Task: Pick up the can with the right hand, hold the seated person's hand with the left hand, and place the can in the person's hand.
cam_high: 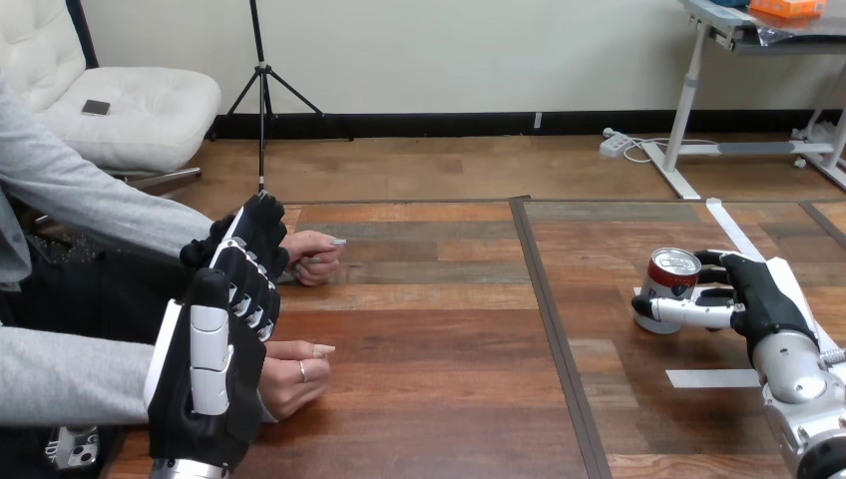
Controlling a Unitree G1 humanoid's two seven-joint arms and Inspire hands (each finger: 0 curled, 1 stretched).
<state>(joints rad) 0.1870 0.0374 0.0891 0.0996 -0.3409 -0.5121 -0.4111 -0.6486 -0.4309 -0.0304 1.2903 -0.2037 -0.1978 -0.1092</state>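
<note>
A red can (666,289) with a silver top is at the table's right, seemingly resting on the wood. My right hand (758,294) is still open around it, with the thumb across its near side and fingers behind it. At the left, my left hand (205,374) is raised with its thumb side to the camera, fingers stretched forward and fairly straight. Its fingertips (257,225) overlap the wrist of the person's far hand (314,257); I see no curl round it. The person's near hand (294,374) rests loosely closed on the table, just right of my left palm.
A dark seam (547,309) runs front to back down the wooden table's middle. A white tape strip (712,378) lies near my right forearm, and another (733,232) runs diagonally behind the can. Bare wood lies between the person's hands and the can.
</note>
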